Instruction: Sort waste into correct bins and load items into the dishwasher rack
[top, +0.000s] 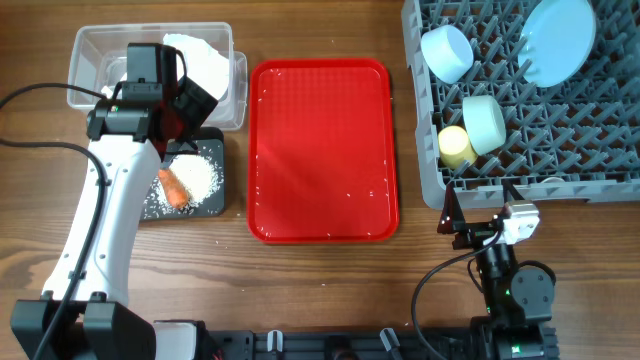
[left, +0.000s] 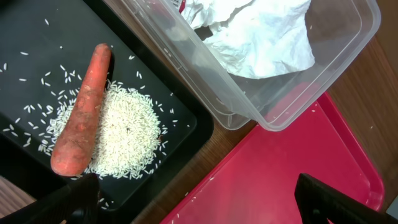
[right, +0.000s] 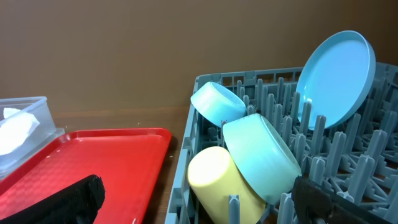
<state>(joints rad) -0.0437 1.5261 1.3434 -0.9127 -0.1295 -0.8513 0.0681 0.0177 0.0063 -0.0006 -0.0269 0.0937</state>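
Observation:
The orange carrot (top: 173, 188) (left: 83, 110) lies on a pile of white rice grains (top: 195, 180) (left: 124, 134) in the black tray (top: 215, 155) (left: 180, 146). The clear tub (top: 90, 42) (left: 348, 37) holds the crumpled white napkin (top: 205, 55) (left: 261, 34). My left gripper (top: 185, 125) (left: 199, 202) is open and empty above the tray and tub edge. The grey rack (top: 600, 160) (right: 205, 84) holds the light-blue plate (top: 558, 38) (right: 336, 71), light-blue bowl (top: 447, 52) (right: 217, 102), pale-green bowl (top: 484, 122) (right: 261, 152) and yellow cup (top: 457, 146) (right: 214, 180). My right gripper (top: 472, 228) (right: 199, 205) is open and empty before the rack.
A flat red serving tray (top: 320, 150) (left: 292, 155) (right: 106, 155) lies in the middle with a few stray rice grains on it. The wooden table (top: 300, 290) runs around everything. Black cables trail at the left and front edges.

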